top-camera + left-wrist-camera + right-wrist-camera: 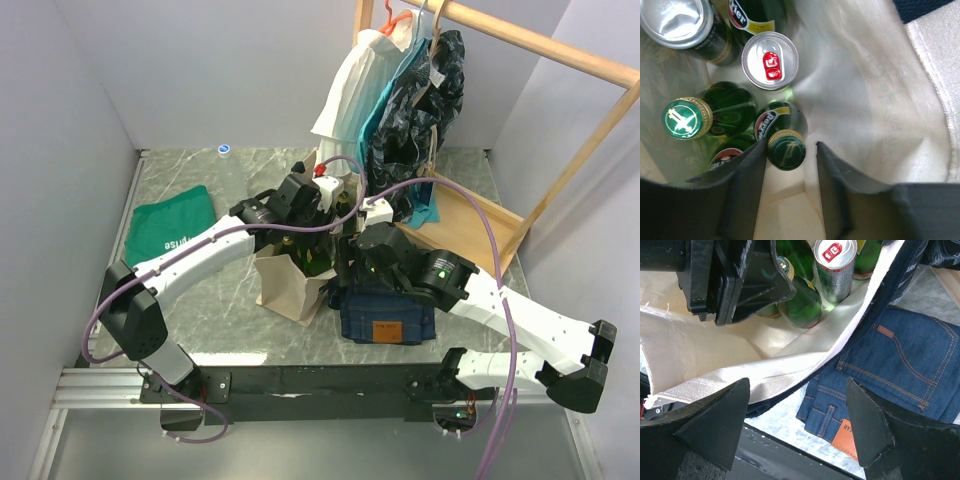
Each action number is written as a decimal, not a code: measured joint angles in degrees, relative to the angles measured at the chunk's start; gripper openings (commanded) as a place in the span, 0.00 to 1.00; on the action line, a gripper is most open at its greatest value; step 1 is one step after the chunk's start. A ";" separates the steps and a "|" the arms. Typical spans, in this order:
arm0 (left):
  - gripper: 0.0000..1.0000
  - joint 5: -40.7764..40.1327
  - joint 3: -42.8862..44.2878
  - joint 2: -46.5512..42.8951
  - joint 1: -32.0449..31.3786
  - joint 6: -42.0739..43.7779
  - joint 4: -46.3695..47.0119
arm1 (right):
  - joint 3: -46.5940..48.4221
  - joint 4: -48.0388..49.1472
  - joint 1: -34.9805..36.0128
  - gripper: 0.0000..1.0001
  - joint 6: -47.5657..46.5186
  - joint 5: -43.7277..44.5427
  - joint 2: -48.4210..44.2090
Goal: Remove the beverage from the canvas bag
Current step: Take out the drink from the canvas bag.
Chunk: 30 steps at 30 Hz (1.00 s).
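Bottle [774, 120] in cream canvas bag [865, 100], left jaws open astride cap [786, 150], right jaws open

top external: is looking down from high at the near edge over the grey marble table [230, 320].
left wrist: is peering straight down into the boxy cream-beige canvas bag [865, 100], close.
right wrist: is facing that bag's rim from outside.
shared: both wrists are catching the red-tabbed silver can [770, 60].
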 measured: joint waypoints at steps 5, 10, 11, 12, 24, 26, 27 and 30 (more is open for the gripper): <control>0.35 -0.48 -0.02 0.17 0.02 0.02 0.09 | 0.00 -0.02 0.00 0.83 -0.20 0.04 0.00; 0.17 -0.59 -0.02 0.17 0.02 0.00 0.11 | 0.00 0.00 0.00 0.83 -0.20 0.02 0.00; 0.12 -0.59 -0.02 0.17 0.02 0.00 0.13 | 0.00 0.02 0.00 0.83 -0.20 0.02 0.02; 0.05 -0.57 -0.02 0.17 0.02 0.00 0.13 | 0.00 0.00 0.00 0.83 -0.22 0.02 0.02; 0.01 -0.59 0.22 0.20 0.02 -0.02 -0.11 | 0.00 0.00 0.00 0.83 -0.20 0.39 0.11; 0.01 -0.59 0.42 0.20 0.02 -0.02 -0.46 | 0.02 0.00 0.00 0.83 -0.20 0.44 0.11; 0.01 -0.59 0.59 0.20 0.02 -0.02 -0.74 | 0.02 0.02 0.00 0.83 -0.17 0.44 0.11; 0.01 -0.63 1.36 0.20 0.02 -0.02 -2.27 | 0.00 0.04 0.00 0.83 -0.17 0.44 0.11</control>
